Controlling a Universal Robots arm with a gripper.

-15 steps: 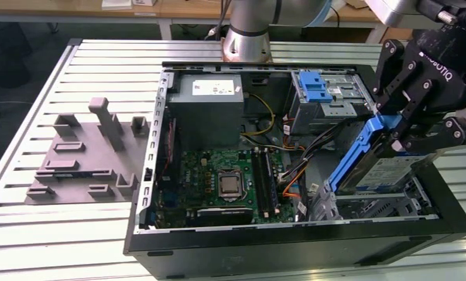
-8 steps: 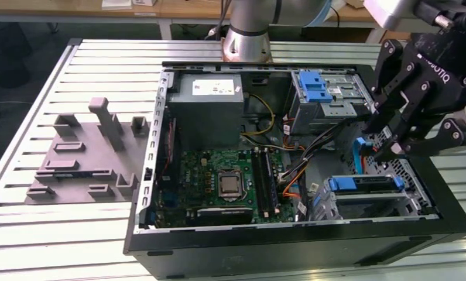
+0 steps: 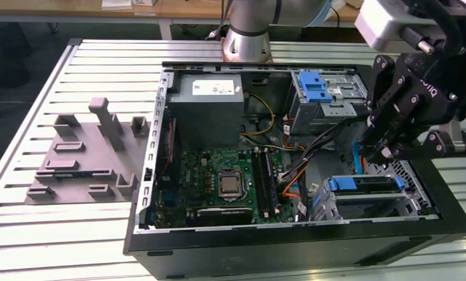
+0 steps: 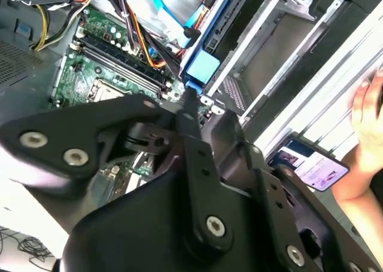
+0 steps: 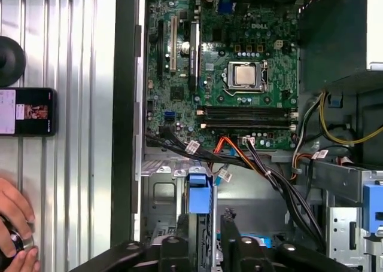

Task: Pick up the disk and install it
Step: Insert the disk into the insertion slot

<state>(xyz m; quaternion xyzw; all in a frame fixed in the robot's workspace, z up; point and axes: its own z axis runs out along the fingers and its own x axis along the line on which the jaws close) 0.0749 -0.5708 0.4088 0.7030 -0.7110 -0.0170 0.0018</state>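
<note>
The computer case lay on its side on the slatted desk with its side panel off, probably so the arm could reach straight down into the bays. The disk, in its blue bracket, sat on edge in the drive cage at the case's front corner, toward the exterior view's right. It looked already slotted in, though whether it was fully seated could not be told.

The claw hung just above that cage, fingers pointing down at the bracket. In the first wrist view the fingertips stood on either side of the blue bracket tab. How far apart the fingers stood, and whether they gripped or only touched the bracket, could not be told. A person's hand rested on the desk beside a phone.
</note>
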